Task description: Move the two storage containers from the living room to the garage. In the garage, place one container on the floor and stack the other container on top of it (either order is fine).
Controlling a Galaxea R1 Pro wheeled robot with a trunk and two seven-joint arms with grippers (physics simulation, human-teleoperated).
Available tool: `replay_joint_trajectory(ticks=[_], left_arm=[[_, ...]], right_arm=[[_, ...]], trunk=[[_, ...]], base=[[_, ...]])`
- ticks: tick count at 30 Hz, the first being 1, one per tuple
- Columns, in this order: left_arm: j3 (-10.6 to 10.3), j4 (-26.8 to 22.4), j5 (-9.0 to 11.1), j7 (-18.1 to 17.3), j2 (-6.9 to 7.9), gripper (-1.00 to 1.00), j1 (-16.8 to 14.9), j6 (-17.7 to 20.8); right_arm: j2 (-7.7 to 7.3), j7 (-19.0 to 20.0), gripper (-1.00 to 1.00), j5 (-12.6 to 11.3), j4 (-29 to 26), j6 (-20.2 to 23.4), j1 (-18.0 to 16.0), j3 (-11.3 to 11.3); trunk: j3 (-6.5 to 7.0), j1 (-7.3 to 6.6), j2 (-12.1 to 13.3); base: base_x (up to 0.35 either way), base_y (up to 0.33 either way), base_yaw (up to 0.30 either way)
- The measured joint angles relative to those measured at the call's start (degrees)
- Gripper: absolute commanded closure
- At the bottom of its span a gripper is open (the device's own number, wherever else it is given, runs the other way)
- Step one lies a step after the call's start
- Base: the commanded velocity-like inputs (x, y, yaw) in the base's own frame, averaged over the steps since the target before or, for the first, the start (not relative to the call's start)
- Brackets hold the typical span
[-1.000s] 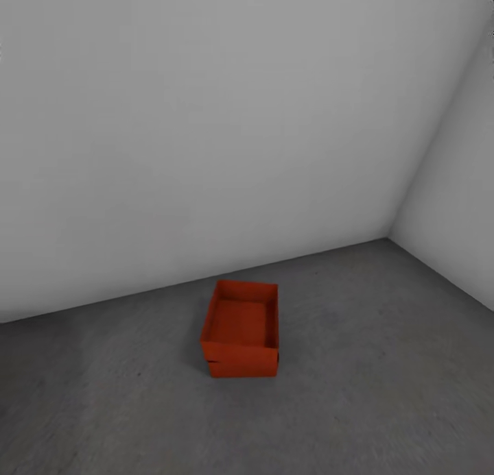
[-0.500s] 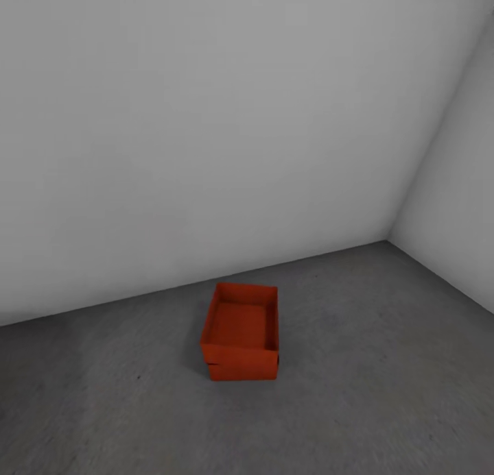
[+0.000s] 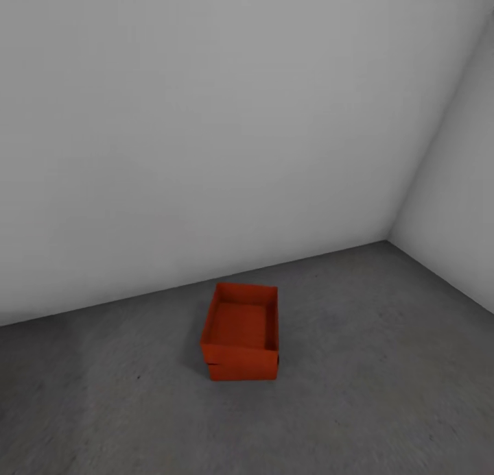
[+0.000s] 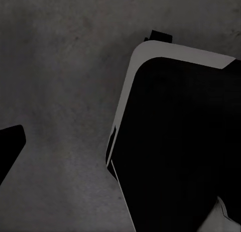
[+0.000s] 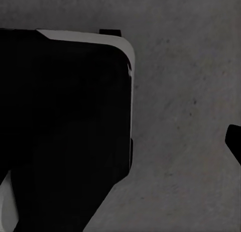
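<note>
Containers (image 3: 240, 332), 2 stacked, on concrete floor (image 3: 384, 393).

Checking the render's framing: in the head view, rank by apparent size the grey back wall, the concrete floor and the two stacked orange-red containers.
1. Grey back wall
2. Dark grey concrete floor
3. Stacked orange-red containers, far smallest

2 orange-red storage containers (image 3: 240, 334) stacked (top one skewed) on floor (image 3: 357, 393).

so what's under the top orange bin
The second orange bin sits under the top bin, resting on the grey concrete floor. Only a strip of its front wall shows, slightly askew; the top bin covers its inside and the rest.
</note>
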Motion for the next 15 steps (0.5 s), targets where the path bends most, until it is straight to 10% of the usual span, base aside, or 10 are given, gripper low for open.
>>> replay_joint_trajectory(ticks=[15], left_arm=[[0.00,0.00,-0.05,0.00,0.00,-1.00,0.00,-0.05]], right_arm=[[0.86,0.13,-1.00,-0.37,0.00,-0.50,-0.02,-0.16]], trunk=[[0.45,0.00,0.00]], base=[[0.000,0.000,0.000]])
